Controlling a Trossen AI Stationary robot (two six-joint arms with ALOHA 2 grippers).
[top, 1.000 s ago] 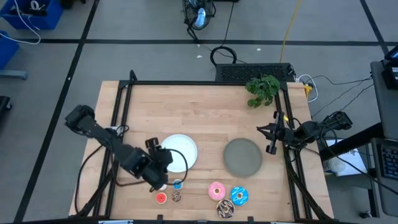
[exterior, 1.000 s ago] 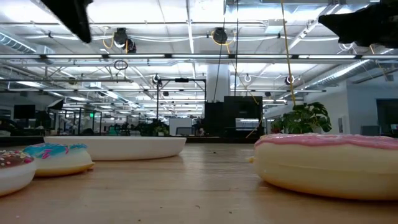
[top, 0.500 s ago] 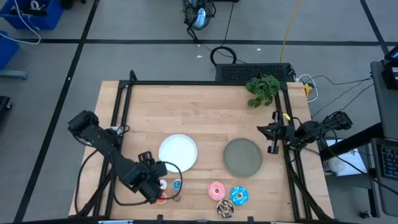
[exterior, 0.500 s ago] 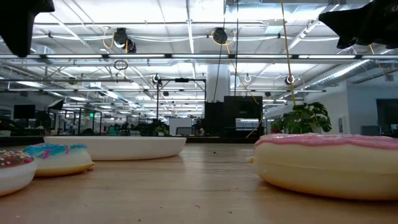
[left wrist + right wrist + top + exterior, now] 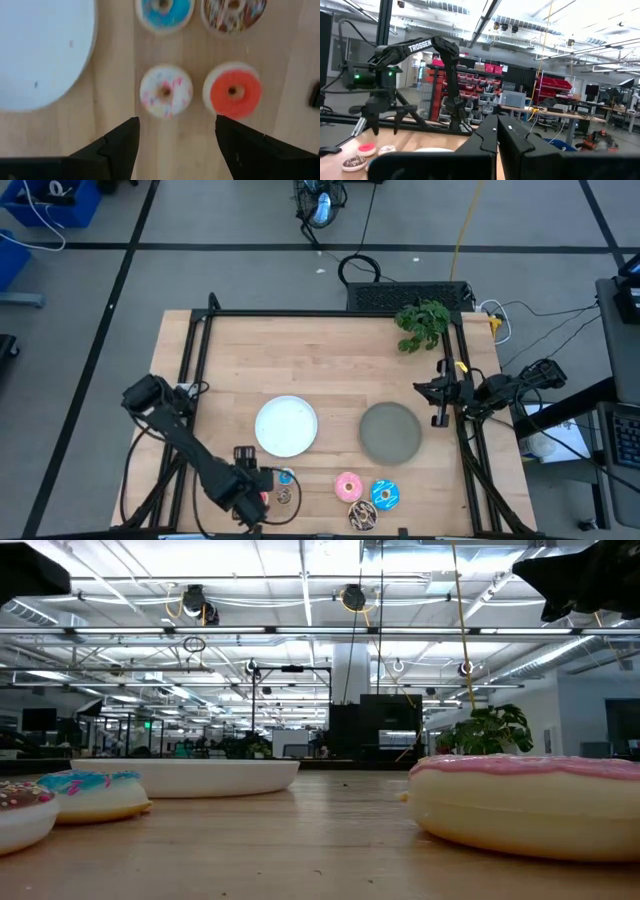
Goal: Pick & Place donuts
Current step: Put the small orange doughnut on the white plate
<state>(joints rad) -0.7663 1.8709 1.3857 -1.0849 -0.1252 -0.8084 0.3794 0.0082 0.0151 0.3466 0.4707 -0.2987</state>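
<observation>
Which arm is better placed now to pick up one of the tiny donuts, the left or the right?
The left. Its open tool hangs right above the pink-white donut, with the red donut beside it. The right tool waits, shut, at the table's right edge, far from them.

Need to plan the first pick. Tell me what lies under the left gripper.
Under the open left gripper sit the pink-white donut and red donut on bare table. From overhead, the gripper covers most of both.
</observation>
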